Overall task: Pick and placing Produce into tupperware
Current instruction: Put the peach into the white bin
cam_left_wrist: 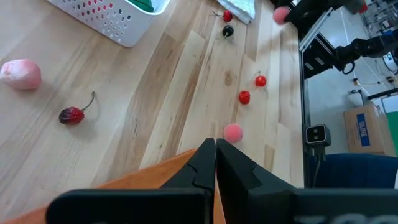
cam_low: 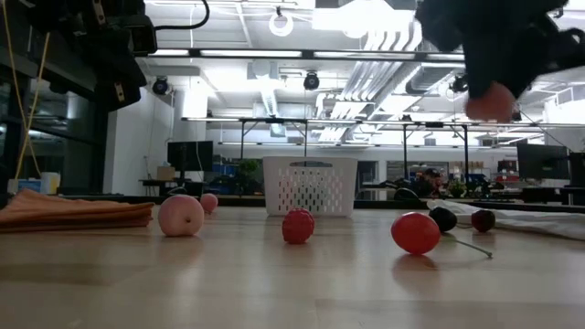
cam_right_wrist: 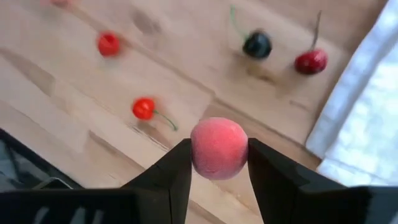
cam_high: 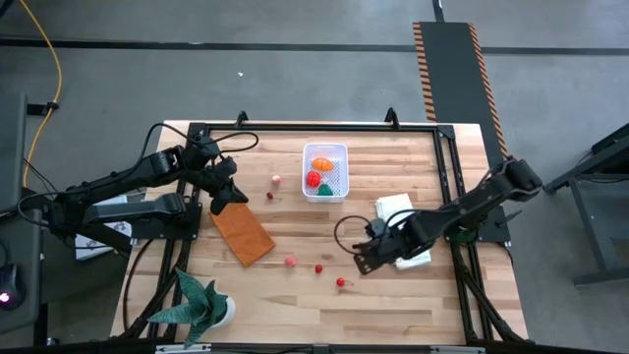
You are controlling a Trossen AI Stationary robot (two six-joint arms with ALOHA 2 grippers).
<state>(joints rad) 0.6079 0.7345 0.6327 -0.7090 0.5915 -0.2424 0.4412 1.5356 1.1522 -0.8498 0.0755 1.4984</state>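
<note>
The tupperware stands at the table's far middle and holds an orange, a red and a green piece. My right gripper hovers left of a white cloth, shut on a pink ball. Loose produce lies on the wood: a pink ball, two red berries, a pale pink piece and a dark red cherry. A dark cherry and a red cherry lie by the cloth. My left gripper is shut and raised above the orange-brown flat rectangle. My right gripper pinches the pink ball between its two fingers, one finger on each side of it. The fingers come from above, pointing down. The ball is lifted clear, well above the table.
A green spiky plant stands at the near left corner. The folded white cloth lies under the right arm. Bare wood lies between the tupperware and the loose berries. A dark frame runs along the table's edges.
</note>
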